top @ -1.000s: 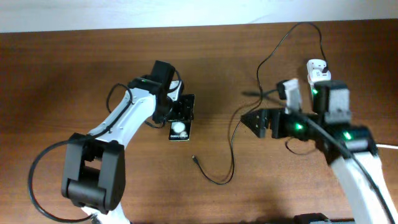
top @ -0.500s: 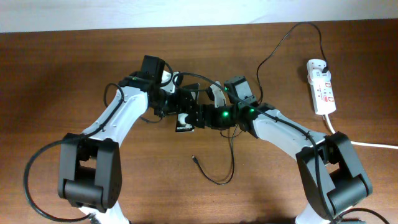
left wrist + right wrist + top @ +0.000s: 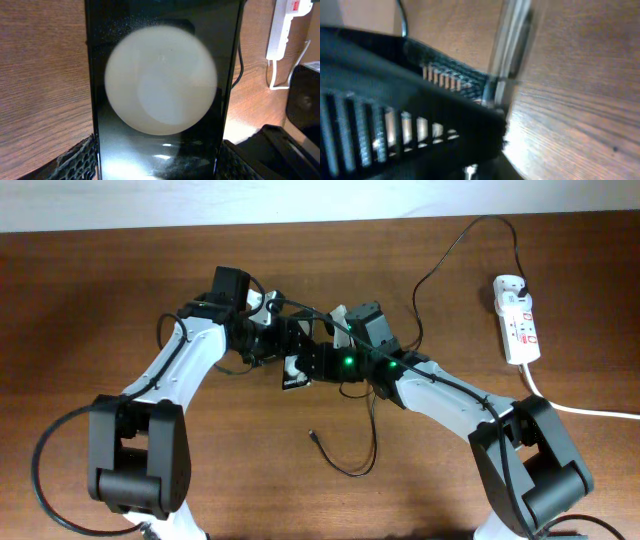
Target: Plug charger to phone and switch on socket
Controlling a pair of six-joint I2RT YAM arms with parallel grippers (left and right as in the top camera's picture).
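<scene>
Clamps the phone (image 3: 160,100) in the left gripper (image 3: 288,352), textured pads (image 3: 75,157) pressed on both long edges, at 3 and 9 o'clock of the glass; shows one large white round spot (image 3: 161,80) on the glossy face in the left wrist view. Sits tilted just 11 o'clock of the table's middle in the overhead view, only the lower end clear of the two tools; right gripper (image 3: 318,362) hard against it at 3 o'clock. Cannot tell whether the right fingers are spread or closed; right wrist view blurred, filled by a black ribbed finger (image 3: 395,125) over wood. Well apart, at 2 o'clock of the table, the socket (image 3: 518,320), lying 12 to 6; thick white cord (image 3: 580,408) off its 6 o'clock end toward 3. At the socket's 12 o'clock end, the black plug (image 3: 523,281) of the charger (image 3: 375,410); thin cable arching toward 12, then down past the right arm into a loop at 6 o'clock of the phone; connector tip (image 3: 312,435) loose on the wooden table (image 3: 100,280), apart from phone and grippers.
</scene>
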